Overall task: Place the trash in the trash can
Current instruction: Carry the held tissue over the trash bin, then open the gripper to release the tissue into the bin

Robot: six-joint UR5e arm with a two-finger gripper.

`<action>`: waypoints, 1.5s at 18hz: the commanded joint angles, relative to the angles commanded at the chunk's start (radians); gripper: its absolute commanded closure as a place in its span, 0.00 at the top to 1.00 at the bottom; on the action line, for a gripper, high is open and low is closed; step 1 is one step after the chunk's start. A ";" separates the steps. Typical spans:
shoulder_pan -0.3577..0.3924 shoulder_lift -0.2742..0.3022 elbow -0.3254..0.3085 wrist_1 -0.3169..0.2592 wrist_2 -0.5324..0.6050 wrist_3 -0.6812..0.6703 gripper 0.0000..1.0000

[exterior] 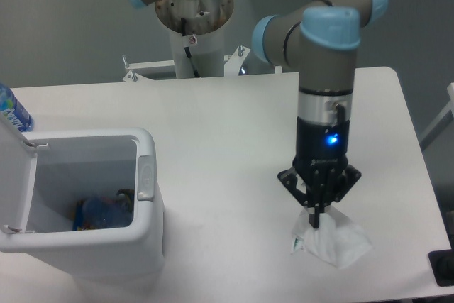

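Now open trash can (145,175) with blue litter inside; tool (317,223) pinching napkin (333,243).

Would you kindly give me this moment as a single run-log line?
gripper: shut on napkin | napkin: crumpled, at table's near right part | trash can: lid open, far left of gripper | bottle with blue label: behind can

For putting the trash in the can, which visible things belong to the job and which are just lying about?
Job:
crumpled white paper napkin, pinched under the gripper
white boxy plastic trash can, lid open

Lying about:
bottle with a blue label, behind the can
blue item already inside the can
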 joint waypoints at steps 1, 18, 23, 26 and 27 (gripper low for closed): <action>-0.023 0.014 -0.002 0.000 0.000 -0.018 0.00; -0.437 0.233 -0.210 -0.005 0.012 -0.068 0.00; -0.456 0.230 -0.204 -0.005 0.011 -0.057 0.76; -0.456 0.227 -0.175 -0.005 0.015 -0.059 1.00; -0.456 0.226 -0.164 -0.005 0.017 -0.059 1.00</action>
